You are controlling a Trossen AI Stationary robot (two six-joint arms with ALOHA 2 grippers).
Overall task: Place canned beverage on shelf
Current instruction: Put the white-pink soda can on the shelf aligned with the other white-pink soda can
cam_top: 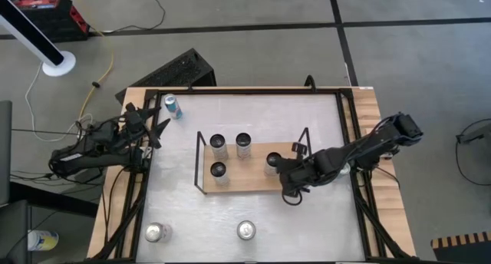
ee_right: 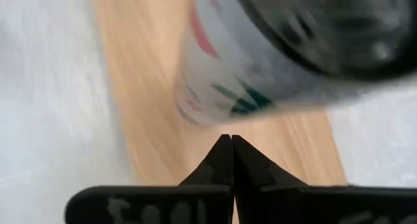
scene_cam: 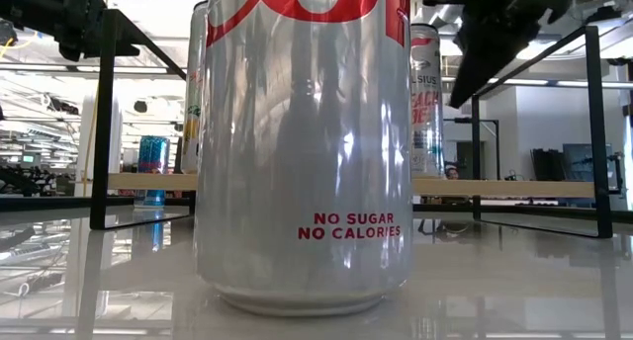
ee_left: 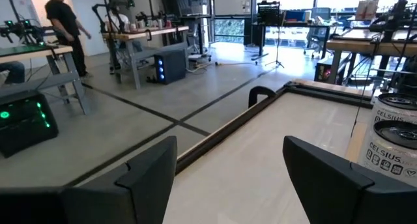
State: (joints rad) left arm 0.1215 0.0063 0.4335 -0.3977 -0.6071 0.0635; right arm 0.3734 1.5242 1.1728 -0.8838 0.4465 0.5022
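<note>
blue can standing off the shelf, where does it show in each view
High view: the blue can stands on the table near its upper left corner, apart from the shelf.
Low view: far left, seen beyond the shelf's left end rail.
Left wrist view: not in it.
Right wrist view: not in it.
Shared landmark: the shelf's light-wood board, seen in the high, low and right wrist views.

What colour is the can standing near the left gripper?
Blue and silver can, seen best in the high view.

Four cans (cam_top: 219, 143) stand on the shelf (cam_top: 249, 179) mid-bench (cam_top: 322, 226); two cans (cam_top: 157, 232) near edge, one can (cam_top: 173, 106) far left.
</note>
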